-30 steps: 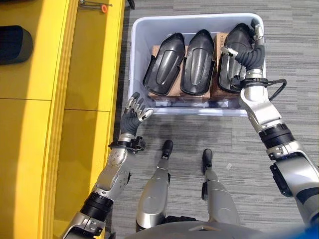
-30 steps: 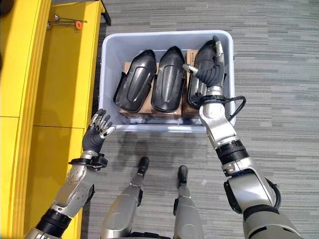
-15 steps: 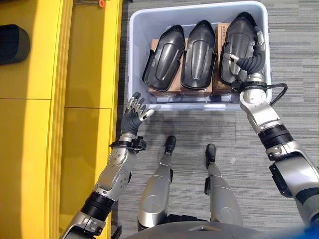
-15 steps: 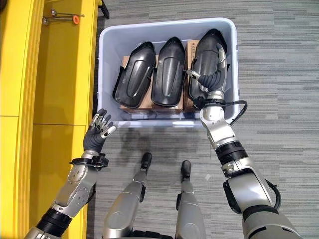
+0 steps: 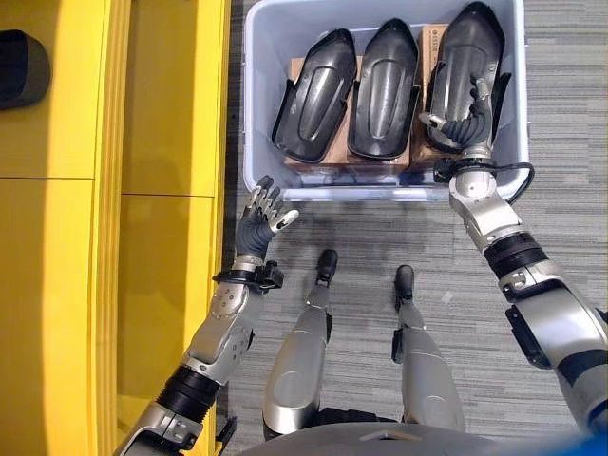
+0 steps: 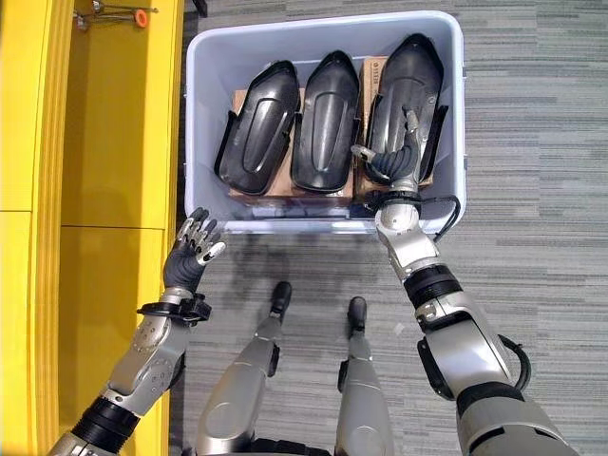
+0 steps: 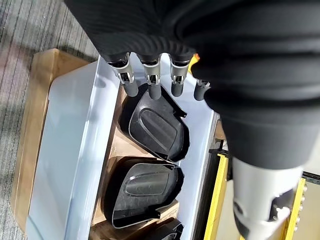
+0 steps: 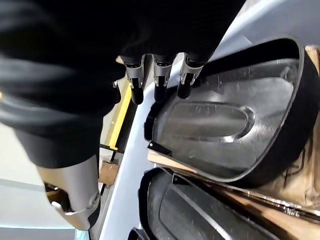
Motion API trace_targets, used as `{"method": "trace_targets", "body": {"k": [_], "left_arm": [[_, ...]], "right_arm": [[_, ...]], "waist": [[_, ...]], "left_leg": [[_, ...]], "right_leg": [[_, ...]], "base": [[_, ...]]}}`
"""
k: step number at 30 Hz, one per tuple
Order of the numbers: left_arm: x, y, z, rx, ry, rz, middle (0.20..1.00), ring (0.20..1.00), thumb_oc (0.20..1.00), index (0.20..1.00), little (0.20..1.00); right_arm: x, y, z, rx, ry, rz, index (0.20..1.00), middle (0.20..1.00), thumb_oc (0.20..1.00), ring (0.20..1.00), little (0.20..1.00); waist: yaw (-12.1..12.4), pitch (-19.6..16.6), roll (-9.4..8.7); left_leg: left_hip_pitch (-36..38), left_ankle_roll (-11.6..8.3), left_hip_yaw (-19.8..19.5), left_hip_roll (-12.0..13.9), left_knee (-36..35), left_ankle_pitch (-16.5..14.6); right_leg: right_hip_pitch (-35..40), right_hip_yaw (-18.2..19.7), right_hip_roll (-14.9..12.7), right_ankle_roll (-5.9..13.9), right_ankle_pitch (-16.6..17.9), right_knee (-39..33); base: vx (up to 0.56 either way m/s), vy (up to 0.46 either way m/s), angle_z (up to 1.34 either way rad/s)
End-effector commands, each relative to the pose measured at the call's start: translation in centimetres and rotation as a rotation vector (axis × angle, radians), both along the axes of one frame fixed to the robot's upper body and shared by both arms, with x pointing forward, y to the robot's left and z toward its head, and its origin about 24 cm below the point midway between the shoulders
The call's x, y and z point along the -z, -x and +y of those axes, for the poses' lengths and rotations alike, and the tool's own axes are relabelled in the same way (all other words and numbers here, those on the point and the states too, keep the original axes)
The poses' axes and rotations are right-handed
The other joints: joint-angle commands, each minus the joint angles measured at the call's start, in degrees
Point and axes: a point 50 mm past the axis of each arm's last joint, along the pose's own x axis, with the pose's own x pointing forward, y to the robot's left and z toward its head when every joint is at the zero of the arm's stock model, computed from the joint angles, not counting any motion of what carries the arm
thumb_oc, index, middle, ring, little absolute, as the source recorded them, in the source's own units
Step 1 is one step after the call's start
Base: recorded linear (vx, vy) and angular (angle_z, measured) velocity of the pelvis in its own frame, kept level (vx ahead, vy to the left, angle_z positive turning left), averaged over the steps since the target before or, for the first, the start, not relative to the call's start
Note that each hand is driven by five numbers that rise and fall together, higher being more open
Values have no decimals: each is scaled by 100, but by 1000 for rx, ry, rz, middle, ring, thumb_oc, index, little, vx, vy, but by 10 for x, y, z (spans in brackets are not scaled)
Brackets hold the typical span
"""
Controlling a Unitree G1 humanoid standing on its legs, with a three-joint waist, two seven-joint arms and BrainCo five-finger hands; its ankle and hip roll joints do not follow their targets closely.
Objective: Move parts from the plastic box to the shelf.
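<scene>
Left eye view: plastic box (image 5: 255,114) on a brown box beside the yellow shelf (image 5: 161,123), three black parts (image 5: 382,90) side by side on cardboard inside. Right hand (image 5: 463,119) lies over the rightmost part (image 5: 470,47), thumb out.

Left wrist view: left hand (image 7: 150,75) outside the box, fingers relaxed, holding nothing.

Right wrist view: right-hand fingers (image 8: 160,82) loosely extended (no clear grip) above that part.

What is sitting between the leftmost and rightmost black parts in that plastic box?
In the left eye view, a third black moulded part lies between the left black part and the right black part, all in the pale plastic box.
</scene>
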Motion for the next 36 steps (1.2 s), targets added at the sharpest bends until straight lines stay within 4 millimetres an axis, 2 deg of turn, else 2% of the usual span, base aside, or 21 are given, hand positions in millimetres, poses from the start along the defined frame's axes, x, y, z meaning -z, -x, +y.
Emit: {"method": "trace_targets", "body": {"k": [1,6,13,17,18,20,22,26,29,32,35,36], "left_arm": [[-24,9,2,17,41,-121,1000,1000,1000,1000,1000],[-26,9,-1,39,43,-126,1000,1000,1000,1000,1000],[-29,7,0,38,45,-135,1000,1000,1000,1000,1000],[-28,7,0,39,45,-135,1000,1000,1000,1000,1000],[-28,6,-1,43,51,-129,1000,1000,1000,1000,1000],[-28,6,-1,46,52,-130,1000,1000,1000,1000,1000],[-30,5,-2,56,46,-139,1000,1000,1000,1000,1000],[-30,3,-2,67,39,-138,1000,1000,1000,1000,1000],[-32,3,0,73,23,-143,1000,1000,1000,1000,1000],[-31,2,4,63,11,-137,1000,1000,1000,1000,1000],[-31,3,6,46,16,-137,1000,1000,1000,1000,1000],[-30,4,7,36,16,-132,1000,1000,1000,1000,1000]], "right_arm": [[-35,-4,15,-81,50,-106,1000,1000,1000,1000,1000],[-32,-11,18,-95,113,-49,1000,1000,1000,1000,1000],[-12,-22,-5,-26,37,101,1000,1000,1000,1000,1000],[-11,-22,-5,-28,27,107,1000,1000,1000,1000,1000],[-1,-22,0,-72,-15,148,1000,1000,1000,1000,1000],[0,-22,4,-93,-21,156,1000,1000,1000,1000,1000],[0,-21,8,-125,35,156,1000,1000,1000,1000,1000],[-3,-12,15,-209,64,110,1000,1000,1000,1000,1000],[2,-5,25,-290,163,124,1000,1000,1000,1000,1000],[8,7,21,-317,248,105,1000,1000,1000,1000,1000],[-2,20,14,-298,203,8,1000,1000,1000,1000,1000],[-12,31,12,-294,228,-60,1000,1000,1000,1000,1000]], "waist": [[76,-220,-160],[117,-162,-162],[192,-73,-120],[198,-71,-118],[211,-19,-145],[222,-2,-145],[176,9,-138],[83,-52,-127],[41,-67,-146],[-47,-74,-152],[-110,-101,-189],[-165,-111,-209]], "left_leg": [[-328,79,-43,-65,146,121],[-415,66,-54,-87,182,139],[-489,64,-107,-126,213,162],[-499,63,-110,-129,219,164],[-519,59,-129,-132,219,185],[-520,63,-125,-132,208,195],[-575,6,-94,-140,240,207],[-751,-150,114,-87,396,218],[-784,-216,197,-29,468,213],[-794,-296,374,90,556,204],[-767,-310,411,129,572,186],[-756,-313,430,151,580,172]], "right_leg": [[-390,178,-365,263,-166,658],[-433,164,-350,253,-168,690],[-498,116,-350,252,-174,741],[-506,112,-349,251,-175,748],[-537,81,-345,250,-181,791],[-553,84,-337,243,-172,789],[-572,52,-340,242,-176,802],[-569,-139,-385,259,-170,770],[-566,-209,-407,259,-171,776],[-504,-335,-440,280,-192,767],[-475,-360,-446,295,-188,752],[-464,-367,-447,296,-197,754]], "base": [[0,0,0],[-14,-3,1],[-18,3,3],[-18,5,1],[-56,5,-4],[-59,-1,5],[-43,-17,12],[-36,-70,15],[-22,-60,16],[-27,-63,16],[-5,-26,12],[0,0,0]]}}
